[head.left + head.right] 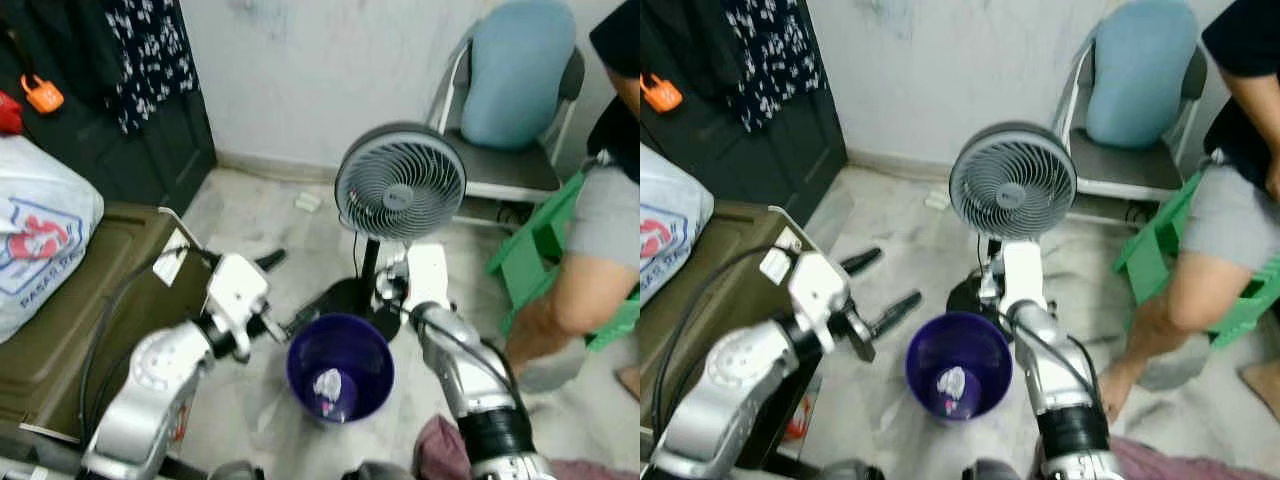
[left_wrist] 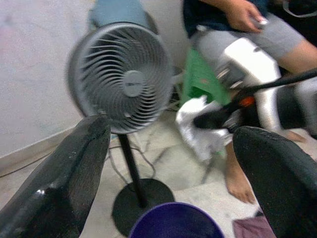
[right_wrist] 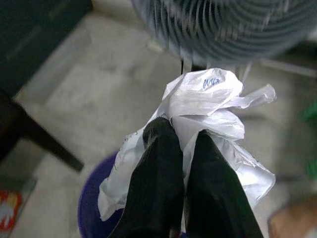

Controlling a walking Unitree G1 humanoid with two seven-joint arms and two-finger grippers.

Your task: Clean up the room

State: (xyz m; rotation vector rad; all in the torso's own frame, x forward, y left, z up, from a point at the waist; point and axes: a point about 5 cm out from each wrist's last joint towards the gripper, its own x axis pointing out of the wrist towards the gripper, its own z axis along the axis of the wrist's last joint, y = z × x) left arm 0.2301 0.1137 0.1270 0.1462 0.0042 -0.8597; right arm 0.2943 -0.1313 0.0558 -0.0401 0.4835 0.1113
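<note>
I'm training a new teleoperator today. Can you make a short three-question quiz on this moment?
1. True or false: the right gripper is shut on a white plastic bag.
2. What already lies inside the purple bin? A) a shoe B) a crumpled white scrap C) a bottle
3. What stands on the floor just behind the bin, beside the person on the green stool?

Key:
1. True.
2. B: white scrap.
3. The grey fan.
</note>
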